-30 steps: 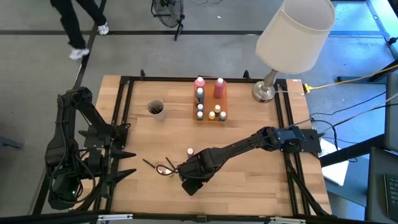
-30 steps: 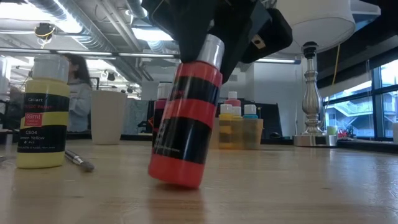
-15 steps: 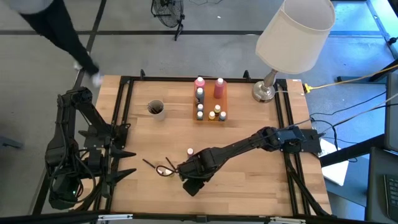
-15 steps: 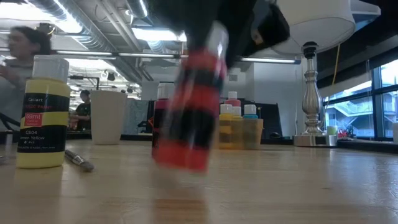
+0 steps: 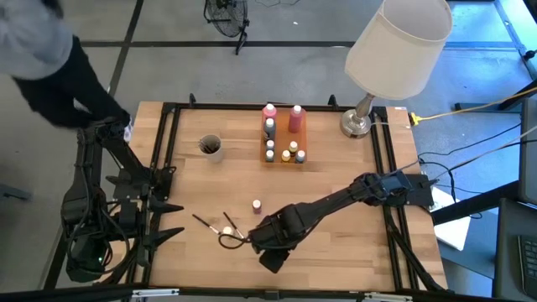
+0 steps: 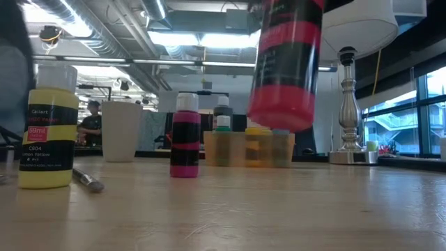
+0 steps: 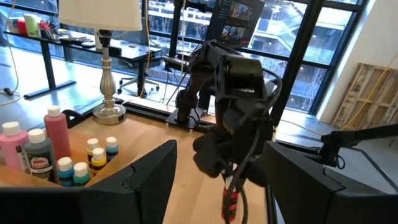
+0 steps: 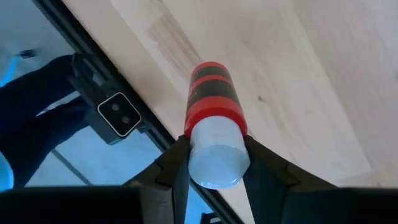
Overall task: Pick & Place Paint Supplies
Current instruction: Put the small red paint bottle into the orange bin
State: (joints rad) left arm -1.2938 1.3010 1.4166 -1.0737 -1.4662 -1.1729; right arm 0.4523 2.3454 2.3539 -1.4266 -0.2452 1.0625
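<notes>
My right gripper (image 5: 273, 249) is shut on a red bottle with black bands (image 6: 286, 66) and holds it above the table near its near edge; the bottle also shows in the right wrist view (image 8: 213, 102) and the left wrist view (image 7: 230, 202). A yellow bottle (image 6: 47, 129) and a pink bottle (image 5: 257, 204) stand on their bases on the wood. Thin dark brushes (image 5: 205, 222) lie flat beside them. More bottles stand in a tray (image 5: 284, 134). My left gripper (image 5: 172, 220) waits open at the table's left edge. My right gripper pinches the red bottle's pale cap (image 8: 214, 155) between its two fingers (image 8: 177, 165), one on each side. The fingers come from above, pointing down. The bottle hangs below them almost upright, lifted clear of the table, its base (image 6: 281, 118) well above the wood.
A big white-shaded lamp (image 5: 394, 46) stands at the far right corner, a pale cup (image 5: 210, 147) toward the far left. A dark looped cable hangs from my right arm over the brushes. A person (image 5: 50, 67) stands at the far left corner. Bare wood (image 5: 352, 243) lies right of the gripper.
My right gripper has risen and shifted a little toward the table's right and near edges. The red bottle, which was tilted with its base on the wood, is now lifted clear and hangs nearly upright. A person has come up to the table's far left corner.
</notes>
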